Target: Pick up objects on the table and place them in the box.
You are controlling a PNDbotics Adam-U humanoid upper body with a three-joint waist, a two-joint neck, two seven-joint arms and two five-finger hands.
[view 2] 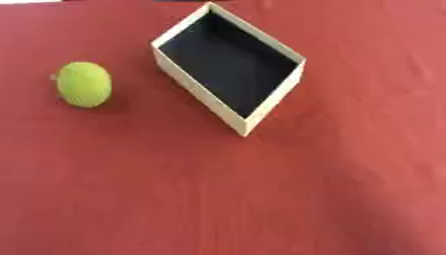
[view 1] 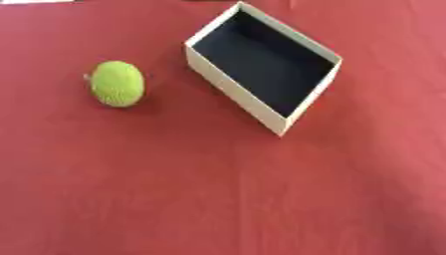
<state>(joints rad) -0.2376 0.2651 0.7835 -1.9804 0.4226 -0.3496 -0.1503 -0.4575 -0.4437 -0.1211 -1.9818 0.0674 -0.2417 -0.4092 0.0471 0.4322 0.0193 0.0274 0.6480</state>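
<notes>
A red worktop fills both views, and on it sit just two things. A yellow-green fruit, rounded and slightly egg-shaped with a rough skin, lies toward the left side. To its right and a little farther back stands an open box with pale walls and a dark inside. The box sits cornerwise, one corner pointing toward the robot, its long side running from upper left to lower right. Nothing is in it as far as the dark floor shows.

The fruit and the box are apart, with a strip of bare red cloth between them; the fruit is level with the box's left-hand wall. The fruit's longer axis runs roughly away from the robot, tilted only slightly.

Neither hand shows in either view, so whether each is released, clenched or holding something cannot be told. No arm reaches in from any edge.

The task looks not yet begun: the one loose thing is still on the worktop. Because the fruit lies on the left, the left hand is probably the nearer one for the pick. The carry would then go rightward and a little back, over the box's near-left wall, which the fruit must clear before being let go above the dark inside.
</notes>
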